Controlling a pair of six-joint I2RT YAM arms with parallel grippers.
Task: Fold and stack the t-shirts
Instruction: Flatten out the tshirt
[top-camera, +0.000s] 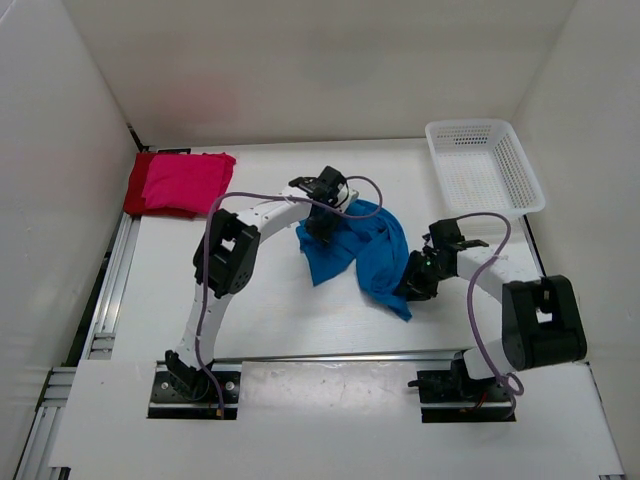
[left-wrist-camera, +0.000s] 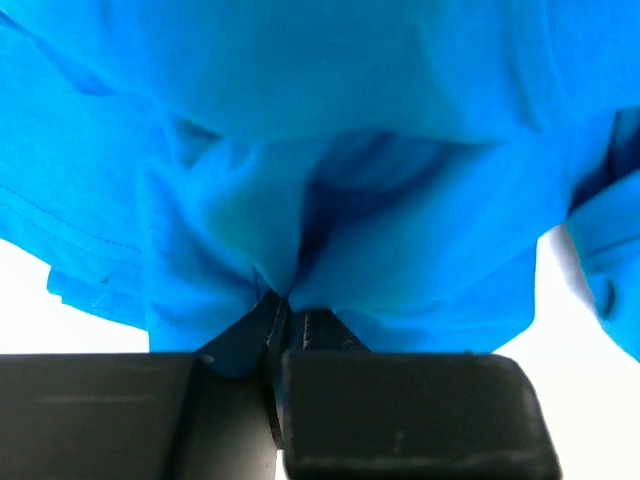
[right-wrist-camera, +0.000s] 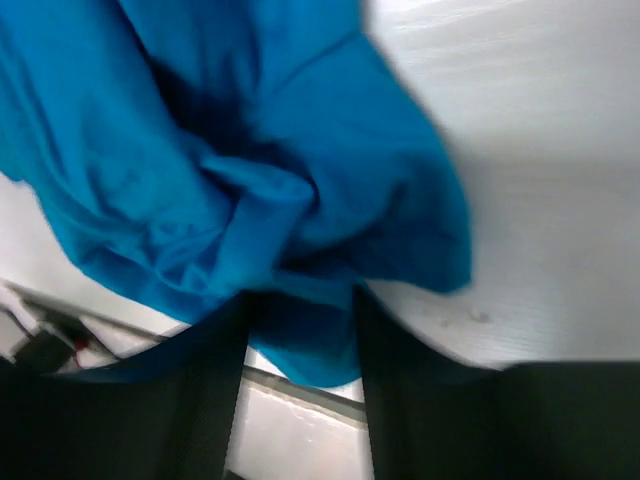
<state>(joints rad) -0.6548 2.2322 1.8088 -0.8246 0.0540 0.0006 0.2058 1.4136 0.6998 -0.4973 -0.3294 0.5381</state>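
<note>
The blue t-shirt (top-camera: 360, 250) is bunched in the middle of the table. My left gripper (top-camera: 322, 225) is shut on a pinch of its fabric at its upper left; the left wrist view shows the jaws (left-wrist-camera: 285, 300) closed with blue cloth (left-wrist-camera: 350, 120) bulging above them. My right gripper (top-camera: 412, 285) is at the shirt's lower right edge. In the right wrist view its fingers (right-wrist-camera: 300, 330) stand apart, with a corner of the blue cloth (right-wrist-camera: 250, 150) hanging between them. The pink-magenta shirt (top-camera: 185, 182) lies folded on the dark red shirt (top-camera: 135, 185) at the back left.
A white mesh basket (top-camera: 485, 165) stands at the back right. White walls enclose the table on three sides. An aluminium rail (top-camera: 105, 290) runs along the left edge and another (top-camera: 340, 357) along the front.
</note>
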